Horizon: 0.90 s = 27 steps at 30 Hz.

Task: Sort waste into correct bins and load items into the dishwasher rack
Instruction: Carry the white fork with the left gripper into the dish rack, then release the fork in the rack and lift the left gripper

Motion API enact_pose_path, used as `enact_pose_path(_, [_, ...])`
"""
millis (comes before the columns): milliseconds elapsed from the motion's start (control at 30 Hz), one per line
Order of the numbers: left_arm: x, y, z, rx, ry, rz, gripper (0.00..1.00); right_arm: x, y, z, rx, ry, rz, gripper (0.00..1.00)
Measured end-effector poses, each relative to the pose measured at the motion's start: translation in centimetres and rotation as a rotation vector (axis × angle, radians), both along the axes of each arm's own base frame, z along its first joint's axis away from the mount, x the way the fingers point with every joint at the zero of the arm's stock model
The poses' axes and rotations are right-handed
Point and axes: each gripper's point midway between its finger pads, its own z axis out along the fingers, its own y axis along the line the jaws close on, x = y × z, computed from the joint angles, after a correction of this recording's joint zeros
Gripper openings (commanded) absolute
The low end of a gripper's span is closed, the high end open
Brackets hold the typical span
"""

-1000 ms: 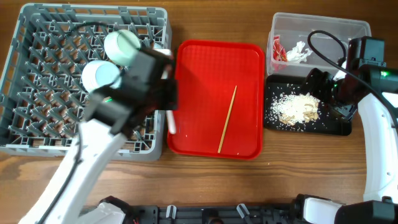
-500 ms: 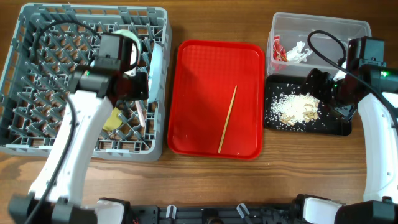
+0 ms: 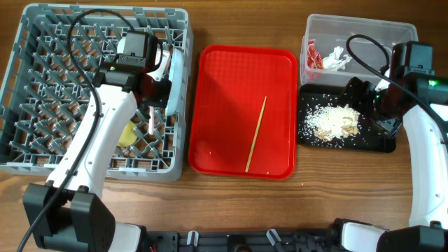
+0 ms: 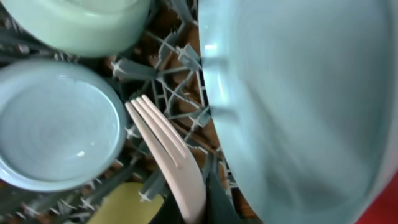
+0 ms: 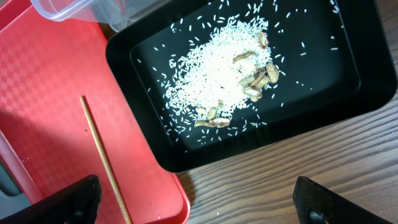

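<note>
Chopstick (image 3: 256, 133) lies nearest the robot's side, loose and slanted on the red serving tray (image 3: 224, 77), well apart from both arms. By my reading it is the one item not yet loaded. To its right, the right gripper (image 5: 199, 202) hangs over the black tray (image 3: 311, 140), jaws spread wide with nothing between them. That tray holds the rice scraps (image 3: 336, 120) in a heap with a scatter around it, so the food waste looks sorted.

Farther in on the left, the left gripper (image 4: 199, 211) is clamped on the handle of the white fork (image 4: 168, 149), whose tines point out over the pegs of the dishwasher rack (image 3: 42, 105). Whether the fork rests on the pegs I cannot tell. Around it in the rack sit the yellow cup (image 4: 123, 204), the blue bowl (image 4: 53, 134), the green bowl (image 4: 81, 22) and the plate (image 4: 298, 99), which stands on edge near the rack's right wall.

Farthest away, the clear tub (image 3: 364, 31) holds the wrapper (image 3: 312, 57) and the tissue (image 3: 337, 58). What remains, I judge, is releasing the fork and then racking the chopstick.
</note>
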Motion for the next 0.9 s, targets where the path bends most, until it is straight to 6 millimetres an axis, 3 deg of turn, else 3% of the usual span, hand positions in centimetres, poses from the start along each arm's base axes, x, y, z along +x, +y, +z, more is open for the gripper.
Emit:
enact_pose_path(233, [0.8,1.2,0.1,0.034,-0.020,-0.048,0.04,0.0,0.0,0.0,0.000,0.000,0.000,1.00])
enact_pose_path(533, [1.3,2.5,-3.1,0.055,0.062,-0.032,0.04,0.0,0.0,0.0,0.000,0.000,0.000,1.00])
enact_pose_path(567, [1.4,2.5,-3.4,0.056,0.066,-0.032,0.08,0.0,0.0,0.0,0.000,0.000,0.000,1.00])
enact_pose_path(600, [1.4,2.5,-3.6,0.056,0.070,-0.033,0.34,0.0,0.0,0.0,0.000,0.000,0.000,1.00])
enact_pose_path(633, [1.5,2.5,-3.8,0.057,0.076,-0.033,0.41,0.0,0.0,0.0,0.000,0.000,0.000,0.99])
enact_pose_path(667, [1.5,2.5,-3.8,0.059,0.077,-0.039,0.59,0.0,0.0,0.0,0.000,0.000,0.000,1.00])
enact_pose_path(700, [1.5,2.5,-3.8,0.059,0.077,-0.039,0.66,0.0,0.0,0.0,0.000,0.000,0.000,1.00])
enact_pose_path(833, [1.5,2.5,-3.8,0.059,0.075,-0.039,0.66,0.0,0.0,0.0,0.000,0.000,0.000,1.00])
enact_pose_path(900, [1.6,2.5,-3.8,0.059,0.073,-0.039,0.56,0.0,0.0,0.0,0.000,0.000,0.000,1.00])
